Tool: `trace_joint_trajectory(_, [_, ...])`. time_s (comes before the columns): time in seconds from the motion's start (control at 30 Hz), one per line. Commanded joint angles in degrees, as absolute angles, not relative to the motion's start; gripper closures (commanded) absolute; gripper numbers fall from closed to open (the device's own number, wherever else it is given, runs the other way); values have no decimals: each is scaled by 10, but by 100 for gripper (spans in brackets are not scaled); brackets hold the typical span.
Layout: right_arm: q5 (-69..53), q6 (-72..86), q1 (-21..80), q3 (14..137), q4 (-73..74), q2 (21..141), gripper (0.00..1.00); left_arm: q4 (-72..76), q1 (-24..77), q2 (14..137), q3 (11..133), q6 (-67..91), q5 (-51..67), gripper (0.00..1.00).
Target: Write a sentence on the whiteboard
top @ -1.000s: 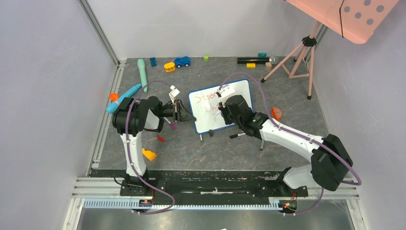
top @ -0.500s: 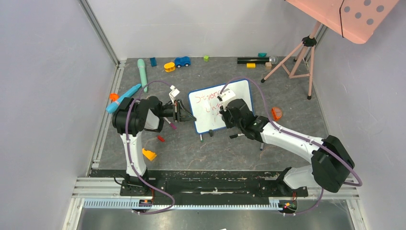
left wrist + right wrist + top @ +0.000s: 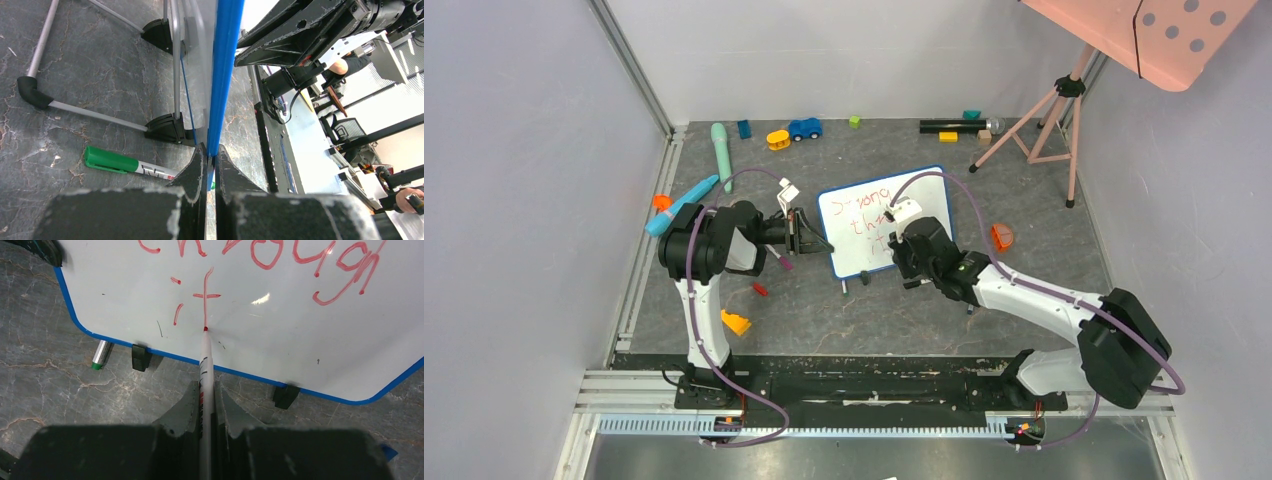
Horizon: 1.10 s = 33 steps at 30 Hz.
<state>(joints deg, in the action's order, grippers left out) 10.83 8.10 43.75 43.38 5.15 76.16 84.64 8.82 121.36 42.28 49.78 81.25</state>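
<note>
The whiteboard (image 3: 924,195) stands tilted mid-table, blue-framed with black feet. My left gripper (image 3: 816,243) is shut on the board's left blue edge (image 3: 224,80), seen edge-on in the left wrist view between my fingertips (image 3: 210,156). My right gripper (image 3: 894,248) is shut on a white red-tipped marker (image 3: 205,365); its tip touches the board at the foot of the "t". The sentence (image 3: 260,260) is red handwriting: "through" above, "it" (image 3: 197,302) below. In the top view the sentence (image 3: 864,218) shows three slanted lines, partly hidden by my right arm.
A green-capped marker (image 3: 112,161) lies on the floor in front of the board, also in the right wrist view (image 3: 100,354). A pink tripod (image 3: 1044,115) stands back right. Toys lie along the back: blue car (image 3: 804,128), yellow piece (image 3: 777,139), teal tube (image 3: 721,150). An orange piece (image 3: 1001,236) lies right.
My right gripper has moved down the board toward the near edge with the marker, and the word "it" now shows on the third line. My left gripper has held still.
</note>
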Motion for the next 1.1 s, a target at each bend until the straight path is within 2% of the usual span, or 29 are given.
trace_joint_trajectory(0.0, [134, 84, 435, 429, 48, 750, 100, 892, 98, 1212, 427, 506, 843, 98])
trace_joint_trajectory(0.43, [137, 88, 428, 475, 61, 739, 100, 892, 98, 1211, 426, 504, 843, 98])
trace_joint_trajectory(0.7, [128, 100, 427, 458, 67, 694, 100, 892, 98, 1212, 428, 506, 844, 98])
trace_joint_trajectory(1.07, [126, 98, 388, 457, 85, 706, 100, 892, 98, 1212, 426, 505, 844, 98])
